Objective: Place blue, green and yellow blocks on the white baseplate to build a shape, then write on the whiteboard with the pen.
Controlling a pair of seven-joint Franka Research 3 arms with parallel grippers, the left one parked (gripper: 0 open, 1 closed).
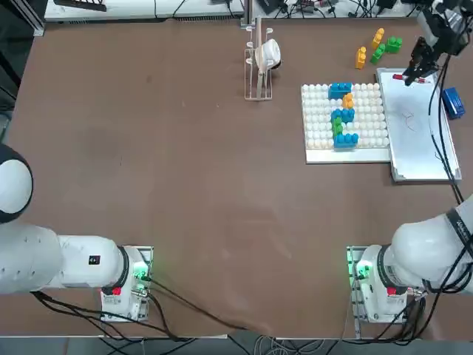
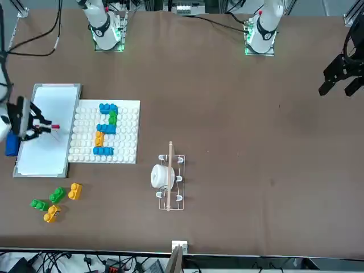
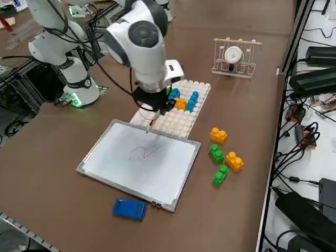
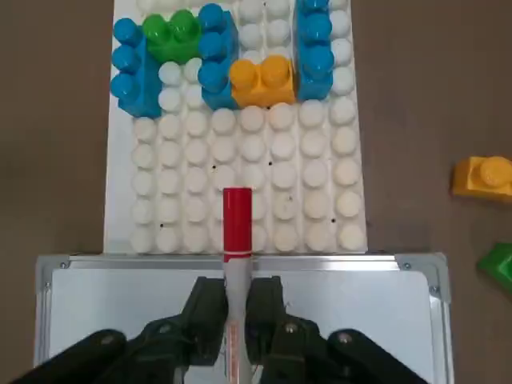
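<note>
The pen (image 4: 237, 240) — pale barrel, red end — sits clamped between the jaws of the right gripper (image 4: 237, 316), its red end jutting past them. In the top view it hangs over the whiteboard (image 1: 421, 140) near its 12 o'clock edge, with the white baseplate (image 1: 318, 151) and the shape (image 1: 342, 115) at about 8 o'clock from it.

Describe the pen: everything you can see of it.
The pen is a thin marker with a pale barrel and a red end, plastic by the look of it. The right claw is shut on its barrel, so the red end sticks out past the fingers. It is held near the edge of the whiteboard that lies next to the baseplate. A thin scribble marks the board near it. The pen does not touch the board.
</note>
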